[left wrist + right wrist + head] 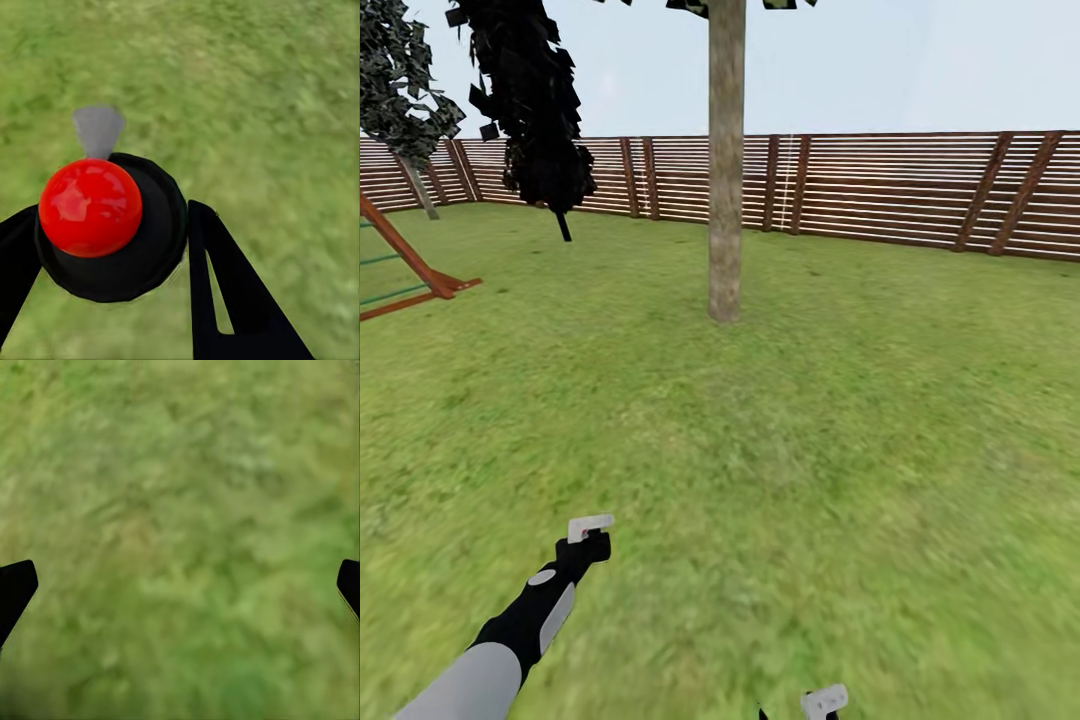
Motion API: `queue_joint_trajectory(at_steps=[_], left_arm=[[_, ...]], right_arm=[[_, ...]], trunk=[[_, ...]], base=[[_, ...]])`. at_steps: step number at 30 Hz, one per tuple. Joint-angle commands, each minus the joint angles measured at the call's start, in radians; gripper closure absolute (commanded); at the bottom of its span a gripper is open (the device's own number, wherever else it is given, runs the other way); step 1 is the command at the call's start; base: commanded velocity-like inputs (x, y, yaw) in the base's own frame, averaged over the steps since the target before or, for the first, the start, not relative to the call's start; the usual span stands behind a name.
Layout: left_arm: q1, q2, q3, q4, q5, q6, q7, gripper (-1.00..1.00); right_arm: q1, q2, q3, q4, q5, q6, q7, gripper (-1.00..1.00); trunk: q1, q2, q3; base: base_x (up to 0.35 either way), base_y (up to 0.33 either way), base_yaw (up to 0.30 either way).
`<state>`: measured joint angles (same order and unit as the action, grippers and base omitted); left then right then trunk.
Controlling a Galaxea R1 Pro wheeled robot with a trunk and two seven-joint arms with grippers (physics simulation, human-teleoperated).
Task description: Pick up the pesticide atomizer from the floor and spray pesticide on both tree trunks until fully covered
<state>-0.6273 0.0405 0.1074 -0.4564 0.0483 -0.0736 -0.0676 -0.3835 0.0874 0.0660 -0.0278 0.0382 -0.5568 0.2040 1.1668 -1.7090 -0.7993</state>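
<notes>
While the left gripper (112,247) is pinching the pesticide atomizer (111,225), a dark round body with a red ball on it and a grey nozzle, the left arm reaches forward low over the lawn (810,450). Right gripper (180,585) fingers stand spread wide, nothing between them, grass beneath. Ahead, well apart from both grippers, one tree trunk (726,180) rises upright, mottled grey-brown. Beyond it runs the slatted wooden fence (900,185); a dark columnar tree (530,100) stands left.

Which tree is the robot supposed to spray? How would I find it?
Look along the brown slatted fence to the lawn's middle. One thick, bare, grey-brown tree trunk stands there alone. The dark leafy tree left of it has only a thin stem.
</notes>
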Motion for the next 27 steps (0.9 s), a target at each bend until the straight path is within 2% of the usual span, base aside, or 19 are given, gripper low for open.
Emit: queue_joint_trajectory(at_steps=[1, 27], left_arm=[[0.000, 0.000, 0.000, 0.001, 0.000, 0.000, 0.000, 1.00], [0.000, -0.001, 0.000, 0.002, -0.001, 0.000, -0.001, 1.00]], right_arm=[[0.000, 0.000, 0.000, 0.000, 0.000, 0.000, 0.000, -1.00], [0.000, 0.000, 0.000, -0.001, 0.000, 0.000, 0.000, -1.00]], trunk=[[0.000, 0.000, 0.000], [0.000, 0.000, 0.000]], base=[[0.336, 0.079, 0.000], [0.336, 0.076, 0.000]])
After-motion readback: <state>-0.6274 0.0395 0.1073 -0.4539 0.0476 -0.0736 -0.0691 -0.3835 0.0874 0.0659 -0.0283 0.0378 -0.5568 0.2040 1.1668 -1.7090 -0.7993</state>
